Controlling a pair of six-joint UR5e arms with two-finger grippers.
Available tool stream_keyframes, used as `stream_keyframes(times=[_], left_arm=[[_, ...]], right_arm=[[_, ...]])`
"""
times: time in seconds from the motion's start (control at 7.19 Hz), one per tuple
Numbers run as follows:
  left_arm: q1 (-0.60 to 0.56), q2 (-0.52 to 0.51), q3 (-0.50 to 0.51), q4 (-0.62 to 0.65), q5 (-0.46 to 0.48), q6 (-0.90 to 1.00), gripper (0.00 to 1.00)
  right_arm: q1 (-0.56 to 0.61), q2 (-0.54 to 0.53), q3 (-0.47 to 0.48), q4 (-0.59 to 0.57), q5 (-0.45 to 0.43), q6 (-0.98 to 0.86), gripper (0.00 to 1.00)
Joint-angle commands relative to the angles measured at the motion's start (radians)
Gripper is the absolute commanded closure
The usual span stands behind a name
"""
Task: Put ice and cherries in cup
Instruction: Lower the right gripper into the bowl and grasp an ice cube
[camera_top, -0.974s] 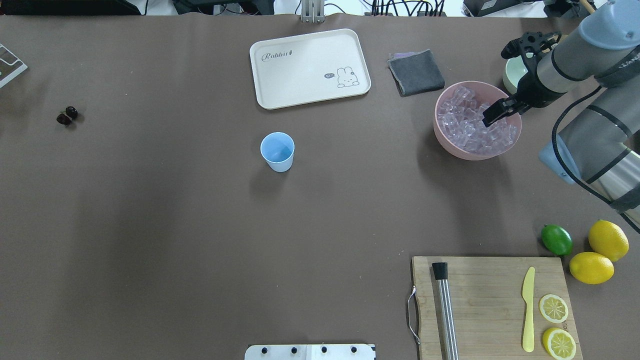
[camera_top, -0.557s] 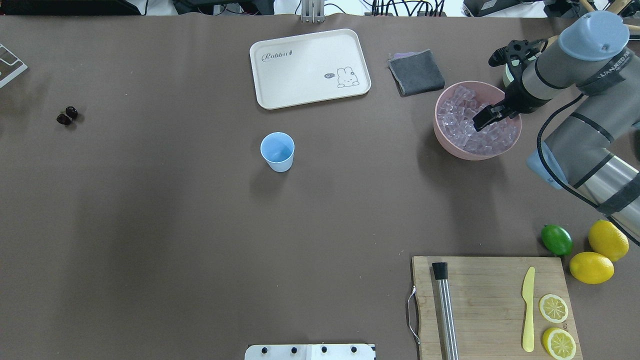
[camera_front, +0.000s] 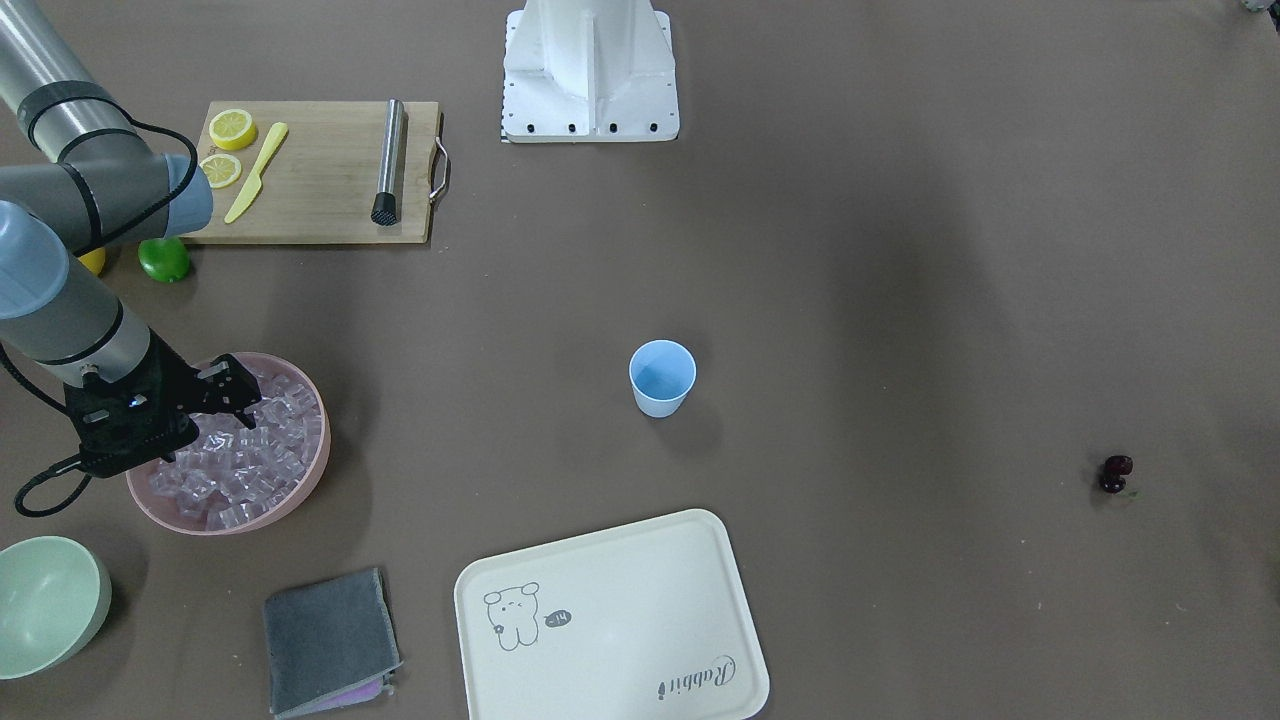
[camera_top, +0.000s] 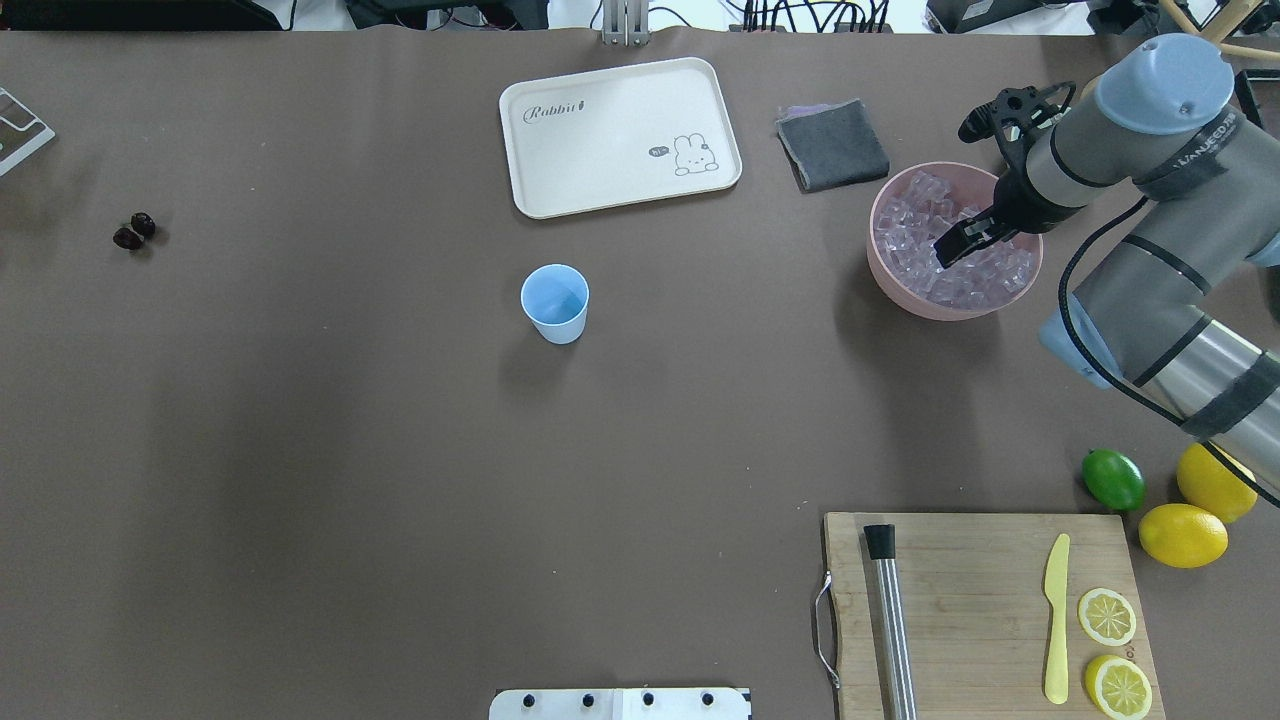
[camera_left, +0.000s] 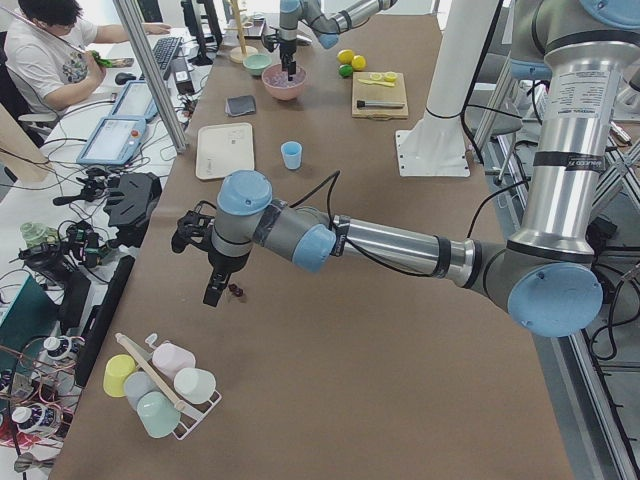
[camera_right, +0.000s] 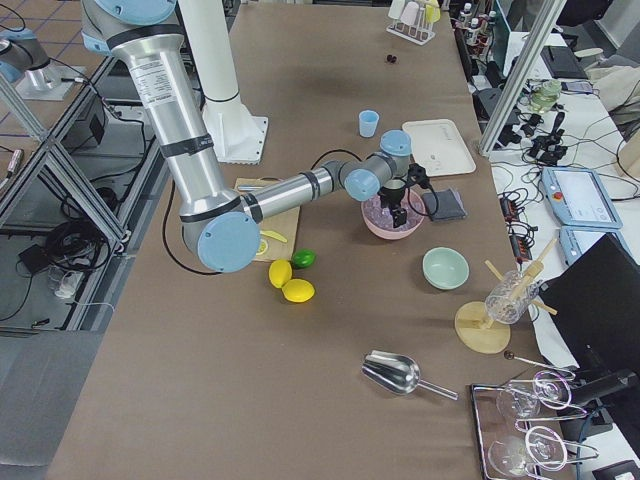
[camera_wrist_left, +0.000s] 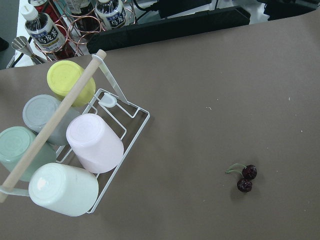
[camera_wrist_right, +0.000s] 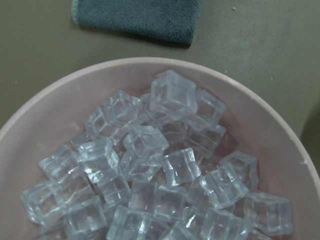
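Observation:
The light-blue cup (camera_top: 555, 302) stands upright mid-table, also in the front view (camera_front: 661, 377). Ice cubes (camera_top: 915, 235) fill a pink bowl (camera_top: 880, 272); they fill the right wrist view (camera_wrist_right: 150, 165). My right gripper (camera_top: 955, 245) hangs just above the ice in the bowl, and its jaws look open and empty in the front view (camera_front: 240, 385). The dark cherries (camera_top: 133, 231) lie at the table's far left, and show in the left wrist view (camera_wrist_left: 246, 179). My left gripper (camera_left: 213, 295) hovers beside the cherries (camera_left: 236, 291); I cannot tell whether it is open or shut.
A cream tray (camera_top: 620, 135) and a grey cloth (camera_top: 832, 145) lie beyond the cup. A pale green bowl (camera_front: 45, 600) sits behind the pink bowl. A cutting board (camera_top: 980, 600), a lime (camera_top: 1113, 479) and lemons (camera_top: 1183, 535) are near the right arm. A cup rack (camera_wrist_left: 75, 150) stands near the cherries.
My right gripper has moved only slightly and is still over the ice in the pink bowl. Cup and cherries have not moved.

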Motion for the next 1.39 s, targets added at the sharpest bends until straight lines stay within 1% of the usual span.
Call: stream_keyframes(times=[0.0,0.28,0.7,0.84,0.97,1.11,1.25], left_arm=[[0.000,-0.002,0.012,-0.019,0.000,-0.001,0.03],[0.000,0.001,0.010,-0.021,0.000,-0.001,0.03],[0.000,-0.004,0.018,-0.022,0.000,-0.001,0.03],[0.002,-0.002,0.018,-0.022,0.000,-0.001,0.03],[0.002,0.001,0.018,-0.022,0.000,-0.001,0.03],[0.002,0.004,0.018,-0.031,0.000,-0.003,0.03],[0.002,0.005,0.018,-0.033,0.000,-0.004,0.03]], right_arm=[[-0.001,-0.007,0.001,-0.001,-0.002,-0.001,0.20],[0.002,-0.015,0.004,-0.001,-0.005,-0.050,0.20],[0.002,-0.030,0.012,-0.001,-0.039,-0.078,0.20],[0.002,-0.031,0.013,-0.001,-0.039,-0.078,0.24],[0.002,-0.031,0.013,-0.002,-0.040,-0.078,0.31],[0.002,-0.034,0.012,-0.002,-0.045,-0.078,0.37],[0.002,-0.038,0.013,-0.002,-0.054,-0.078,0.39]])
